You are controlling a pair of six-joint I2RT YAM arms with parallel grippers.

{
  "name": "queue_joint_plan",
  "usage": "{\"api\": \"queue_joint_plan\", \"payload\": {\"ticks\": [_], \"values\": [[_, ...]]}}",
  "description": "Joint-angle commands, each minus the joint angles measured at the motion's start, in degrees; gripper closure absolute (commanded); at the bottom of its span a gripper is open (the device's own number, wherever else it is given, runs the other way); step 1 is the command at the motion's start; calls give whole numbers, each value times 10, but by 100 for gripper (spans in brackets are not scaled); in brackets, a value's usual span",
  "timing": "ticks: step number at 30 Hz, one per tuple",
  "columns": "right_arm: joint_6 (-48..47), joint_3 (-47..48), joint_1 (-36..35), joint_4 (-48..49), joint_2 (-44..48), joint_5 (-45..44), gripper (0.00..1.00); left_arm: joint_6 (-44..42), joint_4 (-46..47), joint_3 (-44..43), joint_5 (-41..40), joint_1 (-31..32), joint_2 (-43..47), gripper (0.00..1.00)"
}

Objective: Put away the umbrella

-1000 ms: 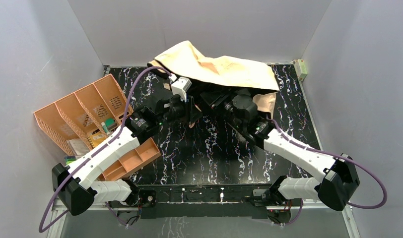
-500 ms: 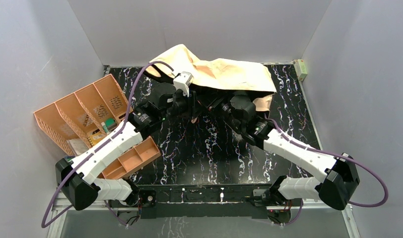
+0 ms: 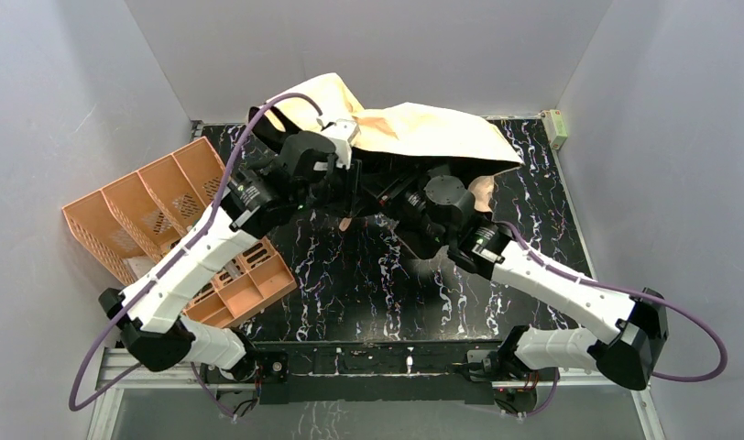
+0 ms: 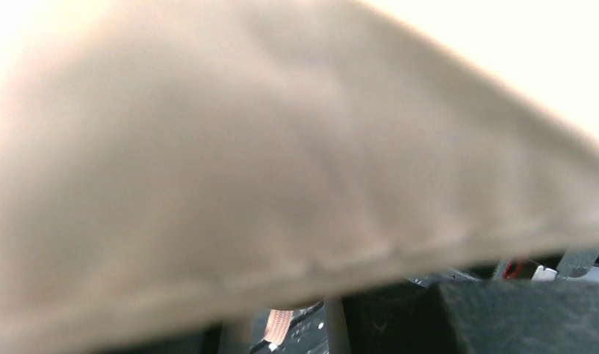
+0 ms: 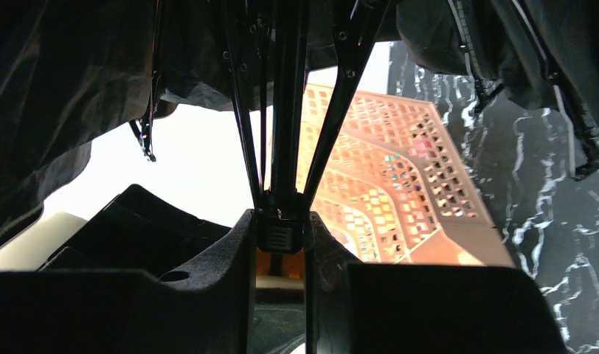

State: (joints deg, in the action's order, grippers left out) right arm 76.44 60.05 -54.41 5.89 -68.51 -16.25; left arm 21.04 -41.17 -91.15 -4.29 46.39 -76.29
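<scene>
The umbrella (image 3: 423, 133) is far from put away: its tan canopy sprawls half open over the far part of the bench (image 3: 368, 275). The right fingers (image 5: 245, 247) are clenched on the black hub where the ribs meet the shaft. The left fingers (image 3: 341, 170) sit below the middle of the canopy's front edge, and their grip cannot be told. Collapsing and stowing seem still to come.

No legible txt, labels or nos. anywhere.

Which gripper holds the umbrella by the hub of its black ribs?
The right gripper: its fingers clamp the umbrella at its rib hub; the left wrist view shows mostly canopy.
</scene>
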Motion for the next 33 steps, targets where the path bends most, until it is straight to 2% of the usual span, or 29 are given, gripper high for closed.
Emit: {"api": "queue_joint_plan", "payload": {"ticks": [1, 3, 5, 9, 14, 15, 17, 19, 21, 22, 23, 25, 28, 33], "values": [[52, -12, -38, -18, 32, 105, 100, 33, -140, -147, -121, 45, -68, 100], [55, -30, -39, -23, 34, 95, 100, 52, -167, -150, -157, 72, -78, 100], [59, -57, -38, -16, 37, 85, 100, 65, -141, -95, -160, 77, -65, 100], [63, -114, -38, -2, 30, 68, 100, 89, -31, 50, -151, 77, -28, 100], [-1, -176, -26, 67, -22, 63, 98, 116, 98, 201, -175, 76, -17, 100], [-8, -193, -26, 98, -29, 57, 95, 121, 126, 232, -183, 74, -22, 100], [-29, -216, -19, 124, -37, 40, 79, 122, 191, 270, -190, 57, -41, 100], [-36, -230, -15, 77, 0, -2, 54, 120, 223, 280, -183, 29, -64, 100], [-21, -266, -14, 27, 57, -51, 42, 117, 244, 295, -161, 10, -77, 100], [-17, -281, -14, 4, 82, -69, 29, 117, 251, 300, -154, 5, -83, 100], [-5, -311, -13, -36, 129, -94, 22, 117, 265, 308, -140, -2, -93, 100], [7, -353, -14, -85, 205, -110, 21, 115, 284, 309, -122, -5, -110, 100], [-16, -404, -12, -84, 288, -88, 21, 106, 303, 288, -89, -6, -139, 100], [-25, -386, -11, -120, 268, -48, 21, 74, 327, 275, -38, -5, -135, 100]]}}
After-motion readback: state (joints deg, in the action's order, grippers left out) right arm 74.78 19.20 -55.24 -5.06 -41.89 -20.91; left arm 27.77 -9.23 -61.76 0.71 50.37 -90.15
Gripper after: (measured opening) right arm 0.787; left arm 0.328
